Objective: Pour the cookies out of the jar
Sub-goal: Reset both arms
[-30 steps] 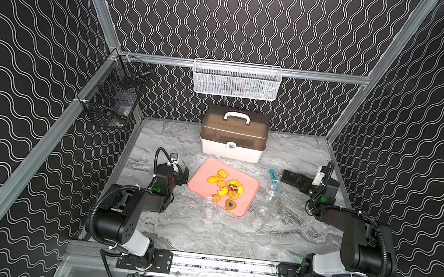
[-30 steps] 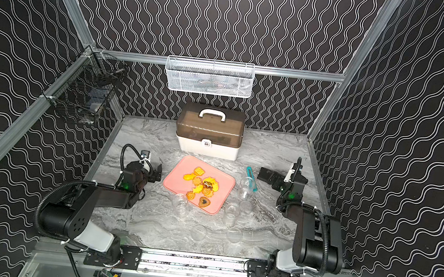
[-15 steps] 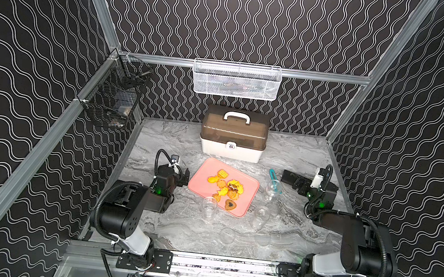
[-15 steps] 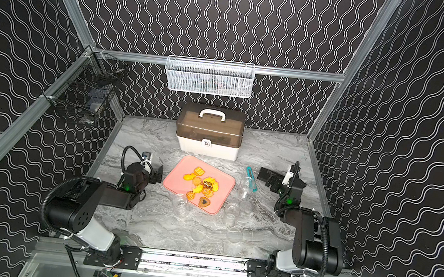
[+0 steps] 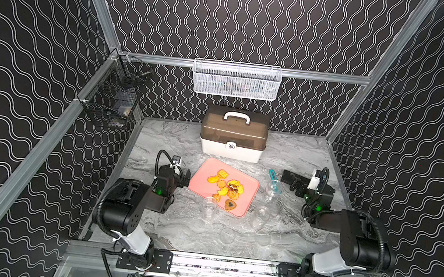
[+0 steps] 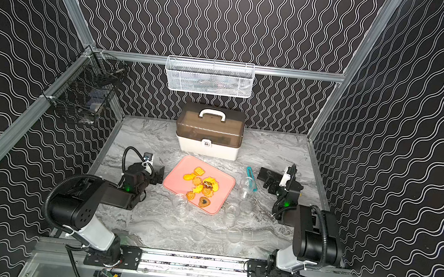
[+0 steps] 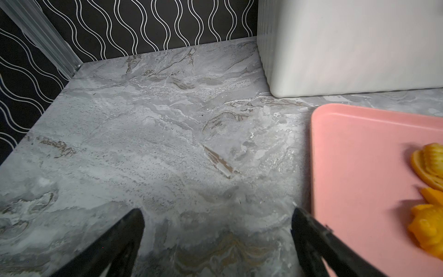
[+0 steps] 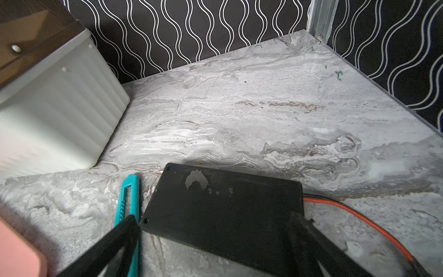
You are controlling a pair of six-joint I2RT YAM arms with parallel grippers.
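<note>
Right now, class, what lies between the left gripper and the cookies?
Between left gripper and cookies: only tabletop and bare pink tray, per left wrist view.

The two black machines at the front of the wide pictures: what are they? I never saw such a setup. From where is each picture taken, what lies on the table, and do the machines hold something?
They are two robot arms, each ending in a two-fingered gripper. The two wide pictures come from one camera above, looking down at the whole booth. The two close pictures come from small cameras on the arms' wrists, looking past the fingers. On the marble table lies a pink tray with the cookies on it, several clear jars around it, a storage box behind, and a teal cutter beside a flat black box. The left gripper and the right gripper are both open and hold nothing.
</note>
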